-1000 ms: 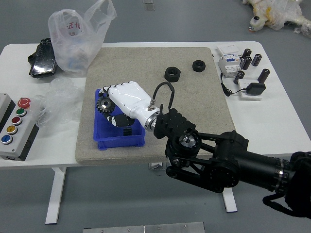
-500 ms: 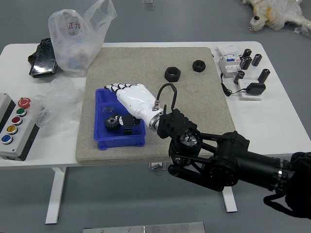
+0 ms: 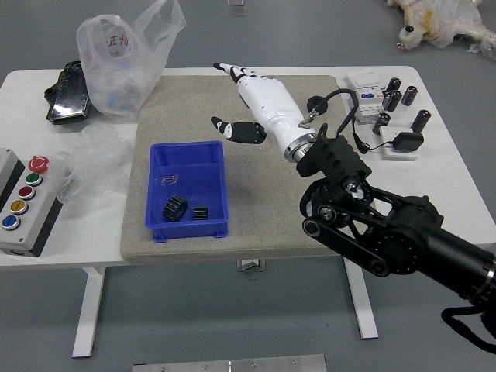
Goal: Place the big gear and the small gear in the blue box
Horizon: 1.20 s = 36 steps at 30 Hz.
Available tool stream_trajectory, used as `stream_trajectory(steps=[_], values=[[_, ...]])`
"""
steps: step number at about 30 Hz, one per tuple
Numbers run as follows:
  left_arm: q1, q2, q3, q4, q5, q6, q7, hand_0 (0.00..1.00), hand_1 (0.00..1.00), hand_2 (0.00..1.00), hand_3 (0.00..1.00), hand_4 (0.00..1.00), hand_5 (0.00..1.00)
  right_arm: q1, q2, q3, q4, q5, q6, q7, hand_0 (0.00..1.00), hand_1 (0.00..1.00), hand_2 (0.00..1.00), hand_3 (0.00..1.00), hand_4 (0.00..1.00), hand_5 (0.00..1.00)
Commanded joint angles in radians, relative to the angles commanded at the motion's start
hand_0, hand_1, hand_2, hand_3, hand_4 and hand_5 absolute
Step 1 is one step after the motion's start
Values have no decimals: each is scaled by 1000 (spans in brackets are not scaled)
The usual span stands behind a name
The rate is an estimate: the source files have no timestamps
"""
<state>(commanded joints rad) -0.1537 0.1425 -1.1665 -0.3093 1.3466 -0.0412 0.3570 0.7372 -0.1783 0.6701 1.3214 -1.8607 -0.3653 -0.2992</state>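
Foremost, one open-topped blue plastic box (image 3: 225,186), set on the left part of a grey-beige mat (image 3: 263,225) that covers the middle of a white table (image 3: 434,221). Contents: one big gear (image 3: 174,208), black, toothed, tilted on the box floor; one small gear (image 3: 201,212), black, just to its right; one small metallic piece (image 3: 170,180), farther back, its exact form too small to tell.

Item: robot's right hand (image 3: 267,101), white-backed with black digits, reaching in from the right. State: wide open, fingers extended, thumb well apart from them, grasping nothing; located over the mat, beyond the box and to its right, clear of both gears.

Item: one round black part (image 3: 317,105), toward the mat's far right, partly hidden by the hand's cable.

Left side of table: one control box (image 3: 31,225) with red, green, yellow and blue buttons; one crumpled clear plastic wrapper (image 3: 97,163); one translucent plastic bag (image 3: 124,70) with red characters; one glossy black packet (image 3: 70,94).

Right side: several black cylinders (image 3: 420,120), upright or slightly tilted; one white carton (image 3: 366,103); one black adapter (image 3: 408,142) on a white block.

Beyond the far right edge: one plastic-wrapped object (image 3: 438,23).
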Motion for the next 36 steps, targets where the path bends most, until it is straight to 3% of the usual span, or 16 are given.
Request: stream_trajectory(steps=[8,15,16,21,22,27,28,36], values=[[3,-1,5,3,-8,3,-6,761,597,556,712,733,556,-146,-75,201,38,171,-49,144,544,785,845,852,701,290],[-1,-1,13,8,-11,2,-18,761,597,556,712,733,556,-297,-146,359,96,343,-27,283,573,779,831,840,714,316],[-3,0,15,9,-12,3,-21,761,597,556,712,734,556,-321,-158,382,108,368,-21,305,591,772,813,827,747,393],[-5,3,17,11,-12,2,-24,761,597,556,712,734,556,-440,-202,494,134,488,-2,396,591,772,813,827,747,393],[-4,4,15,11,-10,1,-23,761,597,556,712,735,556,-459,-206,512,134,506,-1,405,595,765,798,815,764,447],[-9,6,17,11,-8,-2,-24,761,597,556,712,735,556,-504,-206,579,140,547,1,419,595,765,798,815,764,447],[-11,7,20,11,-11,-2,-26,761,597,556,712,734,556,-505,-204,585,144,544,1,418,593,760,796,803,741,388],[-15,8,49,14,-50,6,-39,760,597,556,713,736,557,-527,-208,650,176,523,-10,421,588,757,831,800,746,389]])
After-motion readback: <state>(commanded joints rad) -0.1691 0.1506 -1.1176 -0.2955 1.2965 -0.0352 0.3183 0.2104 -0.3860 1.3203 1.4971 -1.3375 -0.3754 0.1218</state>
